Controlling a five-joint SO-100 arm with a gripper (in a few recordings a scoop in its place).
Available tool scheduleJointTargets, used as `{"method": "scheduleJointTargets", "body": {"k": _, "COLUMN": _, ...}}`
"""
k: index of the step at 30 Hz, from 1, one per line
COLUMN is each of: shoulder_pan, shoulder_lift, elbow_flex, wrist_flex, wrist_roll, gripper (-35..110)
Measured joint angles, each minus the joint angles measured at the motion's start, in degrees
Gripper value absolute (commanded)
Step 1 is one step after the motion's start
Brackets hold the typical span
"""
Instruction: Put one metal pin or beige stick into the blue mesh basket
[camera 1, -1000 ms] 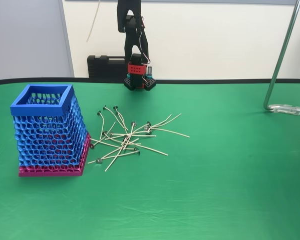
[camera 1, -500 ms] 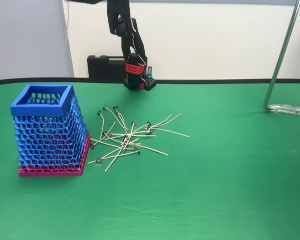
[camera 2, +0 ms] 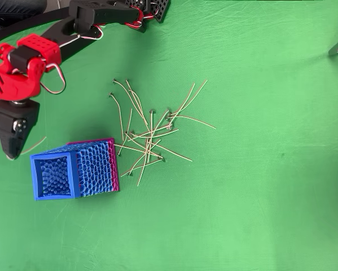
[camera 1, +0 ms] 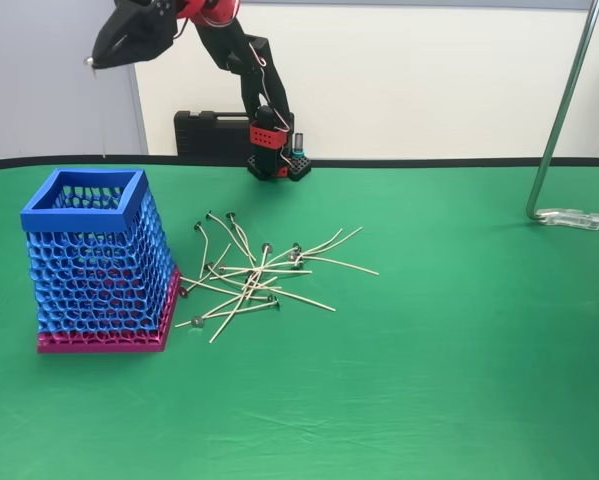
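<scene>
The blue mesh basket stands upright on its magenta base at the left of the green table. My black gripper hangs high in the air, shut on one beige stick. In the fixed view the stick dangles down from the jaws, its metal disc at the top. Seen from straight above, the gripper sits just left of and behind the basket's open top, not over it. Several more sticks lie in a loose pile right of the basket.
The arm's base stands at the table's back edge, with a black case behind it. A metal stand pole rises at the far right. Open green cloth lies in front and to the right of the pile.
The arm has swung from upright over its base out to the left. The gripper with the stick has come into the fixed view, high above the basket's side.
</scene>
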Motion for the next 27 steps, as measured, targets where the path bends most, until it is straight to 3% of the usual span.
{"method": "scheduleJointTargets", "body": {"k": 17, "shoulder_pan": -1.85, "shoulder_lift": 10.81, "elbow_flex": 18.98, "wrist_flex": -13.1, "wrist_roll": -0.18, "gripper": 0}}
{"method": "scheduleJointTargets", "body": {"k": 27, "shoulder_pan": -0.88, "shoulder_lift": 14.59, "elbow_flex": 31.11, "wrist_flex": -26.19, "wrist_roll": -2.2, "gripper": 0}}
